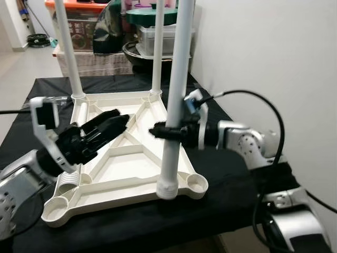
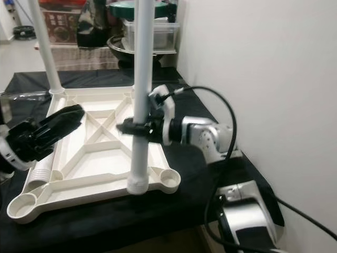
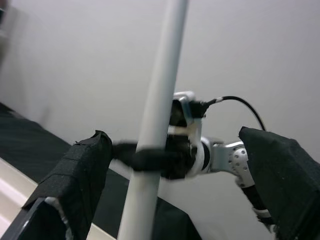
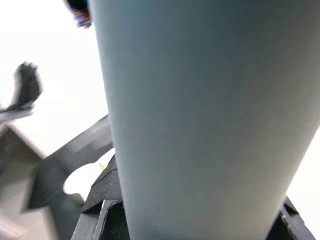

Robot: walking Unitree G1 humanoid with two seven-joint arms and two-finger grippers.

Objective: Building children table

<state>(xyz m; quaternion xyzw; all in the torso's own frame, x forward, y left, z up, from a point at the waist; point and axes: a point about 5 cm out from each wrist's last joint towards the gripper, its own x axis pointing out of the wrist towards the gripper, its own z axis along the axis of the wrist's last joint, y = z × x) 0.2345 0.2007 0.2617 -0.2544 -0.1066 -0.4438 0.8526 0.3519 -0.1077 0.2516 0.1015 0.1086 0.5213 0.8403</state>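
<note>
Right gripper point(image 1: 164, 132) clamps white leg point(image 1: 176, 95) in the air, out of tabletop point(image 1: 131, 158) socket.

Tabletop point(image 1: 126, 158): white plastic, upside-down on black cloth, ribbed underside up.
Legs: 2 white tubes upright in far corner sockets; third leg point(image 1: 176, 95) clamped in the air by right gripper point(image 1: 167, 132).
Near-left socket point(image 1: 55, 203): empty.

A plain white wall point(image 1: 263, 47) fills the right half of the frame. A desk draped in black cloth point(image 1: 221, 184) takes up the lower middle. Pale floor point(image 1: 21, 68) shows at upper left, and stacked containers and pots point(image 1: 152, 31) crowd the top centre.
</note>
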